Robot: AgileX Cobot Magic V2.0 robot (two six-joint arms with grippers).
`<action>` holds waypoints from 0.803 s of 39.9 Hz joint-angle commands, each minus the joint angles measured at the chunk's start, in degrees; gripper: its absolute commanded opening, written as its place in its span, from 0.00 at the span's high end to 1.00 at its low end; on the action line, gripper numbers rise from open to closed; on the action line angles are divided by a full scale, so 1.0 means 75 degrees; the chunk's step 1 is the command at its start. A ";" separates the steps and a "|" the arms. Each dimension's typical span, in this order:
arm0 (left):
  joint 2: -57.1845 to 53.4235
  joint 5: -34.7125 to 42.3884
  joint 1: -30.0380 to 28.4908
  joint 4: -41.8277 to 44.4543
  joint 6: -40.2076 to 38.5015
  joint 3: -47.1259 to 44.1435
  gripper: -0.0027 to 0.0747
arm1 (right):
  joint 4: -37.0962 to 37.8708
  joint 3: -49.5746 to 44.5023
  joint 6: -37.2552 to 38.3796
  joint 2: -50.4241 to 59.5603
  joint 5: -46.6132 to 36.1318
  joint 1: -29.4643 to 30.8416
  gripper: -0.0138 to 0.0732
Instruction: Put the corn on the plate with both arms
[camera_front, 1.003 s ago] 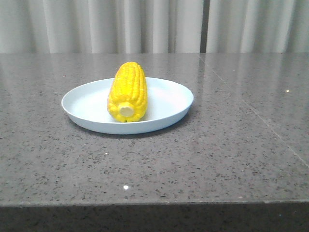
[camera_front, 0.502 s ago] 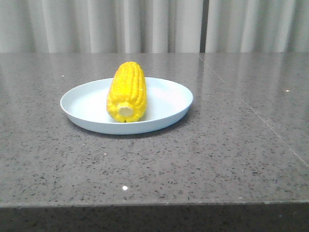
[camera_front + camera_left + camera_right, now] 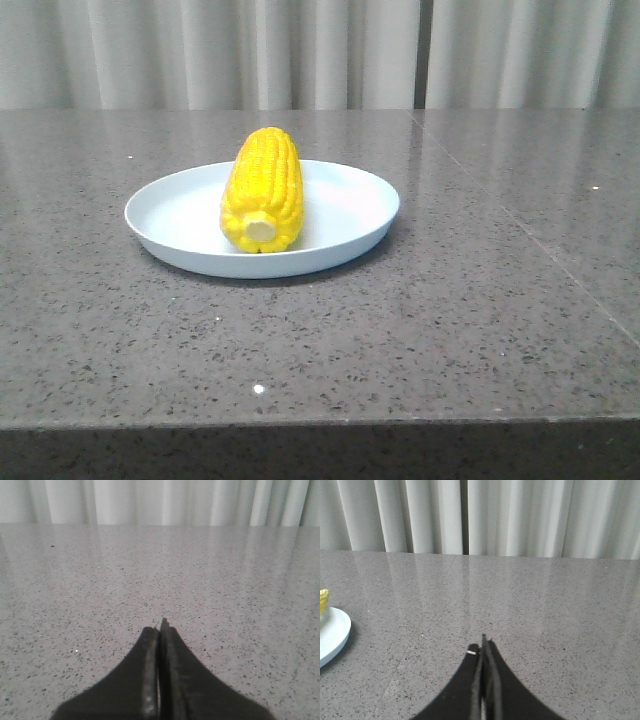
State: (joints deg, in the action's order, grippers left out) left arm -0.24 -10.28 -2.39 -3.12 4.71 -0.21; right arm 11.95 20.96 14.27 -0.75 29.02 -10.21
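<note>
The yellow corn [image 3: 263, 190] lies on the pale blue plate [image 3: 350, 205] in the front view, its pale cut end toward the camera. Neither arm shows in the front view. In the left wrist view my left gripper [image 3: 160, 629] is shut and empty over bare grey table, with no corn or plate in sight. In the right wrist view my right gripper [image 3: 483, 647] is shut and empty; the plate's rim [image 3: 335, 635] and a bit of corn [image 3: 323, 600] show at the picture's left edge, well apart from the fingers.
The plate stands on a speckled grey stone table [image 3: 450, 300] whose front edge [image 3: 320, 425] runs near the camera. Pale pleated curtains [image 3: 320, 50] hang behind the table.
The plate and corn have shifted very slightly left in the picture; otherwise nothing has visibly changed.
</note>
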 commanded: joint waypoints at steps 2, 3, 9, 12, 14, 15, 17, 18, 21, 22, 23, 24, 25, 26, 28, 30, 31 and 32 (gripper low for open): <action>-0.0169 0.0695 -0.0011 -0.0084 -0.0024 -0.0049 0.99 | 0.0157 0.0171 -0.0049 -0.0109 -0.0624 0.0012 0.91; -0.0169 0.0695 -0.0011 -0.0084 -0.0024 -0.0049 0.99 | 0.0157 0.0171 -0.0049 -0.0109 -0.0624 0.0012 0.91; -0.0169 0.0695 -0.0011 -0.0084 -0.0024 -0.0049 0.99 | 0.0157 0.0171 -0.0049 -0.0109 -0.0624 0.0012 0.91; -0.0169 0.0695 -0.0011 -0.0084 -0.0024 -0.0049 0.99 | 0.0157 0.0171 -0.0049 -0.0109 -0.0624 0.0012 0.91; -0.0169 0.0695 -0.0011 -0.0084 -0.0024 -0.0049 0.99 | 0.0157 0.0163 -0.0049 -0.0110 -0.0624 0.0012 0.91; -0.0169 0.0695 -0.0011 -0.0084 -0.0024 -0.0049 0.99 | 0.0157 0.0140 -0.0049 -0.0110 -0.0624 0.0012 0.91; -0.0169 0.0695 -0.0011 -0.0084 -0.0024 -0.0049 0.99 | 0.0080 0.0047 -0.0130 -0.0100 -0.0687 0.0043 0.91; -0.0169 0.0695 -0.0011 -0.0084 -0.0024 -0.0049 0.99 | -0.0058 -0.0037 -0.0299 -0.0100 -0.0771 0.0073 0.91; -0.0169 0.0695 -0.0011 -0.0084 -0.0024 -0.0049 0.99 | -0.0670 -0.0400 -0.1167 -0.0092 -0.1119 0.0207 0.91; -0.0169 0.0695 -0.0011 -0.0084 -0.0024 -0.0049 0.99 | -0.0870 -0.0520 -0.1419 -0.0092 -0.1249 0.0258 0.91; -0.0169 0.0695 -0.0011 -0.0084 -0.0024 -0.0049 0.99 | -0.1121 -0.0690 -0.1719 -0.0092 -0.1429 0.0341 0.91; -0.0169 0.0695 -0.0011 -0.0084 -0.0024 -0.0049 0.99 | -0.1299 -0.0867 -0.1903 -0.0092 -0.1623 0.0414 0.91; -0.0169 0.0695 -0.0011 -0.0084 -0.0024 -0.0049 0.99 | -0.1523 -0.1006 -0.2083 -0.0086 -0.1772 0.0523 0.91; -0.0169 0.0695 -0.0011 -0.0084 -0.0024 -0.0049 0.99 | -0.1719 -0.1193 -0.2161 -0.0086 -0.1959 0.0613 0.91; -0.0169 0.0695 -0.0011 -0.0084 -0.0024 -0.0049 0.99 | -0.1936 -0.1479 -0.2190 -0.0086 -0.2247 0.0850 0.91; -0.0169 0.0695 -0.0011 -0.0084 -0.0024 -0.0049 0.99 | -0.2228 -0.1865 -0.2190 -0.0086 -0.2584 0.1138 0.91; -0.0169 0.0695 -0.0011 -0.0084 -0.0024 -0.0049 0.99 | -0.2317 -0.2054 -0.2190 -0.0086 -0.2732 0.1237 0.91; -0.0169 0.0695 -0.0011 -0.0084 -0.0024 -0.0049 0.99 | -0.2397 -0.2149 -0.2190 -0.0086 -0.2807 0.1329 0.91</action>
State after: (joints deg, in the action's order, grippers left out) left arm -0.24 -10.28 -2.39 -3.12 4.71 -0.21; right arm -2.85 6.43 -0.84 -0.75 16.53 -2.70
